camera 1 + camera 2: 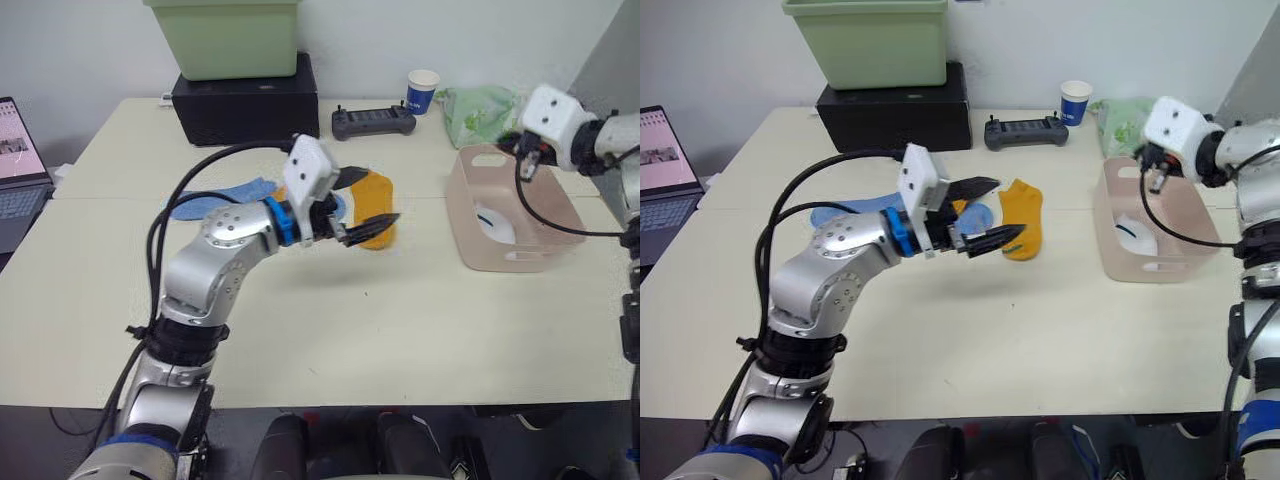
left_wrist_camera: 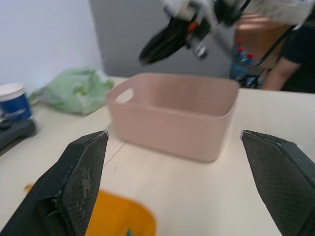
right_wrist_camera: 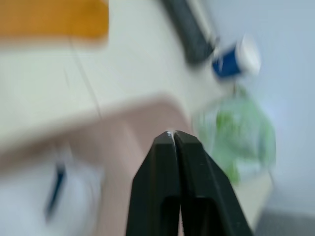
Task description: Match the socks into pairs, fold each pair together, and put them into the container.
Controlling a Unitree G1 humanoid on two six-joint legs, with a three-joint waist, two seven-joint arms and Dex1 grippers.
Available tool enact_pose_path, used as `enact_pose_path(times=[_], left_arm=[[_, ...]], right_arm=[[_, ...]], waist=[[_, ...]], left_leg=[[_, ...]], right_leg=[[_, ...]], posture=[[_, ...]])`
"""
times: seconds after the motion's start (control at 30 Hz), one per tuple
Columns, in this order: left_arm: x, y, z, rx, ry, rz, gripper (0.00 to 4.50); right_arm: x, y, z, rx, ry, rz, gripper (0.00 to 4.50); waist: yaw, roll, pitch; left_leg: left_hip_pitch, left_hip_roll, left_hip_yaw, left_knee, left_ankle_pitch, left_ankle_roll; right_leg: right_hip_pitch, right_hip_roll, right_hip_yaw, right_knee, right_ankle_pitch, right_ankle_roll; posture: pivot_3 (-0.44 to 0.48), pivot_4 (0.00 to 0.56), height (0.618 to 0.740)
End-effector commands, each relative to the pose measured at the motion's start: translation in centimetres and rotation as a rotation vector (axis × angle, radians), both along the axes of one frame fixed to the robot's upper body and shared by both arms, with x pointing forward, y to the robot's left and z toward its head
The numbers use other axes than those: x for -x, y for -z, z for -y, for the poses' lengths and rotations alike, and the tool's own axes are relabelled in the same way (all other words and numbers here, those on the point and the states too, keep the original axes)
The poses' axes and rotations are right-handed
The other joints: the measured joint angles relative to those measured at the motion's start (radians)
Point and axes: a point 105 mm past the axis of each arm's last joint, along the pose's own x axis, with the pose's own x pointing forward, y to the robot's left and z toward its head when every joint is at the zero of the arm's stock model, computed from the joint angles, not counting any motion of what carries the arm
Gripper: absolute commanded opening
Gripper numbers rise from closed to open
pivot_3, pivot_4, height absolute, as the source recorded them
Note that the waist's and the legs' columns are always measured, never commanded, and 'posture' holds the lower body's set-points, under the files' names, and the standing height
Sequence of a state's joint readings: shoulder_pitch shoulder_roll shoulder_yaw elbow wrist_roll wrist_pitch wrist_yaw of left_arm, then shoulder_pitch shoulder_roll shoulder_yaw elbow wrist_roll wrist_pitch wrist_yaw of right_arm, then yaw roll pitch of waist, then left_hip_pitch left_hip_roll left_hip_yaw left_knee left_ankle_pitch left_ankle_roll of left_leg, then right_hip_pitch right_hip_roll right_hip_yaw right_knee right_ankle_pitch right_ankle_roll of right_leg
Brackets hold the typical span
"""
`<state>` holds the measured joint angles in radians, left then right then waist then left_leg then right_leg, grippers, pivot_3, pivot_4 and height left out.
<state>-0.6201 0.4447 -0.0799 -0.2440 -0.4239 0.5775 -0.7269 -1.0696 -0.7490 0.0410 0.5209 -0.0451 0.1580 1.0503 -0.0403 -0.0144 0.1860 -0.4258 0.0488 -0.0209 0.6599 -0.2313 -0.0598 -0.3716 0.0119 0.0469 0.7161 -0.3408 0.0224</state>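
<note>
Moving with fingers spread, the left gripper (image 1: 990, 214) passes high above the table near the orange sock (image 1: 1021, 218), while the right gripper (image 1: 1156, 176), pinched empty, hangs above the pink tub (image 1: 1200, 262) holding a white sock (image 1: 1134, 236).

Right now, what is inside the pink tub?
The tub holds something white with a dark mark, probably the white socks. Whether it is one sock or a folded pair cannot be told. The tub's near wall hides part of its floor, and the right tool hangs above its rim.
</note>
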Motion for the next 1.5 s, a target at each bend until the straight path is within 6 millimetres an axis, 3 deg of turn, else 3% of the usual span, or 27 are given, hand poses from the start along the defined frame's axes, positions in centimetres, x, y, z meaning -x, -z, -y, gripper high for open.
enact_pose_path(times=[0.03,0.13,0.3,0.43,0.5,0.7,1.27,1.37,1.5], left_arm=[[-0.3,0.1,-3.7,-0.001,-0.154,0.045,4.5],[0.2,2.6,-7.4,0.012,-0.319,-0.004,4.5],[1.5,6.4,-10.4,0.015,-0.501,-0.056,4.5],[3.2,9.3,-12.6,0.067,-0.666,-0.065,4.5],[4.3,10.6,-13.2,0.089,-0.702,-0.086,4.5],[5.9,12.3,-13.9,0.071,-0.749,-0.108,4.5],[5.6,11.7,-12.7,0.09,-0.711,-0.102,4.5],[5.4,11.4,-12.1,0.056,-0.655,-0.085,4.5],[5.3,10.7,-10.2,-0.009,-0.491,-0.07,4.5]], right_arm=[[2.6,-0.5,-3.6,-0.251,-0.116,-0.012,1.58],[4.4,3.7,-5.3,-0.374,-0.088,-0.056,2.65],[6.4,9.2,-5.8,-0.446,0.041,-0.063,4.47],[8.8,14.0,-6.4,-0.518,0.11,-0.114,4.47],[9.8,15.5,-6.1,-0.519,0.148,-0.113,4.47],[11.2,16.9,-6.0,-0.513,0.156,-0.111,4.47],[10.7,16.5,-6.5,-0.495,0.148,-0.096,4.47],[10.2,16.3,-7.3,-0.419,0.092,-0.084,4.47],[8.1,16.6,-7.9,-0.264,0.056,-0.063,4.47]], waist=[[0.003,0.0,0.0],[0.017,0.0,0.0],[0.039,-0.001,0.0],[0.038,-0.002,-0.001],[0.035,-0.001,-0.001],[0.027,-0.002,-0.001],[0.014,-0.002,-0.001],[0.013,-0.002,-0.001],[0.011,-0.002,-0.001]], left_leg=[[0.0,0.0,-0.002,0.0,0.0,0.0],[-0.002,0.001,-0.005,0.0,0.0,0.0],[-0.006,-0.007,-0.003,0.003,-0.002,0.004],[-0.005,-0.006,-0.003,0.002,-0.002,0.005],[-0.005,-0.005,-0.003,0.001,-0.003,0.004],[-0.001,-0.004,-0.003,0.001,-0.003,0.005],[0.0,-0.003,-0.003,0.0,-0.003,0.005],[0.0,-0.003,-0.003,0.0,-0.003,0.005],[0.0,-0.004,-0.003,0.0,-0.003,0.005]], right_leg=[[0.0,0.0,0.0,0.0,0.0,0.0],[-0.001,0.0,-0.003,0.001,0.0,0.0],[-0.002,-0.008,-0.002,-0.001,0.0,0.0],[0.0,-0.008,-0.003,-0.002,0.0,0.0],[-0.001,-0.007,-0.002,-0.002,0.0,0.0],[0.001,-0.004,-0.002,0.0,0.0,0.0],[0.002,0.001,-0.002,-0.001,0.0,0.0],[0.002,0.001,-0.001,-0.001,0.0,0.0],[0.002,0.001,-0.001,0.0,0.0,0.0]], posture=[[0.0,0.15,0.74],[0.0,0.15,0.74],[0.0,0.15,0.74],[0.0,0.15,0.74],[0.0,0.15,0.74],[0.0,0.15,0.74],[0.0,0.15,0.74],[0.0,0.15,0.74],[0.0,0.15,0.74]])
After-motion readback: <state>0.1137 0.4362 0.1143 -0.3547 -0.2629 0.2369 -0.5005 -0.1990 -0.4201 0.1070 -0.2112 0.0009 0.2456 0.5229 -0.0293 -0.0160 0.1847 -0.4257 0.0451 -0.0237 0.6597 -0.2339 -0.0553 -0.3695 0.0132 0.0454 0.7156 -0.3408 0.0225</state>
